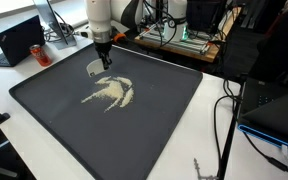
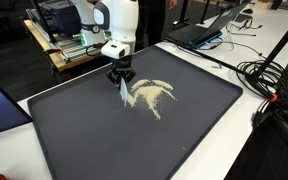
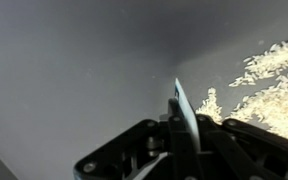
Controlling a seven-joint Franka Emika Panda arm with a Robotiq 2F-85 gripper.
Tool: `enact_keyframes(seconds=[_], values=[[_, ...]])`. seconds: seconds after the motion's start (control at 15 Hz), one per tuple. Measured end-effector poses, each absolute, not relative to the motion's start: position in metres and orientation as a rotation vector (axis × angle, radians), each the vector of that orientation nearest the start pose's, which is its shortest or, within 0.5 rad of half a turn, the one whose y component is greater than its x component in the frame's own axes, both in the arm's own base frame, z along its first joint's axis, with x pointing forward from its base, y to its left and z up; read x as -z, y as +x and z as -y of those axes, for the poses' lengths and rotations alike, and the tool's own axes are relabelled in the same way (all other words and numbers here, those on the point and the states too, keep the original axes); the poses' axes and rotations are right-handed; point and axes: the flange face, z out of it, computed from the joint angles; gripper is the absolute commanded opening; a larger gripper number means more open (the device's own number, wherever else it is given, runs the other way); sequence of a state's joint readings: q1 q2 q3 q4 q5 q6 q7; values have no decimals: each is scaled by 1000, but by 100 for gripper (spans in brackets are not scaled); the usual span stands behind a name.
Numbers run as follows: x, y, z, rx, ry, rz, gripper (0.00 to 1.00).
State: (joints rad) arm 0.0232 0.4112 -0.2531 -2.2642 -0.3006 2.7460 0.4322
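Wrist view: looking past the gripper (image 3: 179, 150), shut tight on a thin pale blade (image 3: 180, 105), held edge-on and pointing down at the dark tray (image 3: 74, 60). Just beside the blade tip, on one side only: pale scattered grains (image 3: 269, 80). Seen in both exterior views lying near the tray's middle, a little toward the edge by the robot's base, the gripper standing between that edge and the grains. Long streaks fanning away from the blade toward the tray's middle. Cannot tell whether the blade tip touches tray or grains.
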Motion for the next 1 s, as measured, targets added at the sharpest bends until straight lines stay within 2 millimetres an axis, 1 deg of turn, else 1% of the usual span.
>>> enact_keyframes(seconds=[0.2,0.4,0.73,1.0], values=[[-178,537,117,146,-3327,-596,1],[-165,543,111,128,-3347,-563,1],[-165,551,100,146,-3353,-509,1],[-165,556,79,156,-3348,-403,1]])
